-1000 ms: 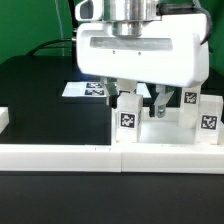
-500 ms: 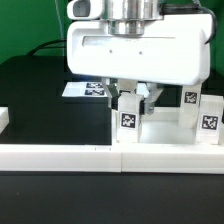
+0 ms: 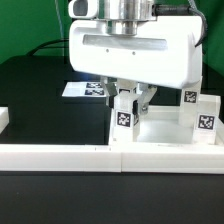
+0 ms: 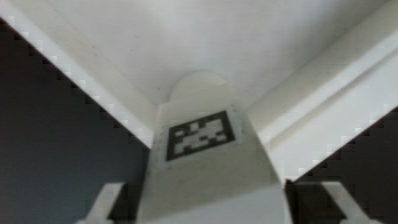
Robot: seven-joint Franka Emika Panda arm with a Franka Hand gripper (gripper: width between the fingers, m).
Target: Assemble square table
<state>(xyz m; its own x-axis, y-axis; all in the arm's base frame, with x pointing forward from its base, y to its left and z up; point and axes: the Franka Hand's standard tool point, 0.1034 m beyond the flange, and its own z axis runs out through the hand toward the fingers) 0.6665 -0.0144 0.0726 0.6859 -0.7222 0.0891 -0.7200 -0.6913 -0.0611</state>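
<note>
the fingers (image 3: 132, 98) have just closed from wide open onto a tagged leg block (image 3: 123, 111) at a corner of the square table top (image 3: 160, 128); letting go of it likely comes next.

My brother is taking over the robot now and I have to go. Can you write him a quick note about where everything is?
Gripper: shut on a leg block, tag facing the exterior camera, down by the tabletop.
Other leg blocks: standing at the exterior view's right, behind the border rail.
Marker board: flat on the table behind.
Done: one leg grasped.
Left: let go of this leg; as far as the views show, legs already stand at the table top's corners.
</note>
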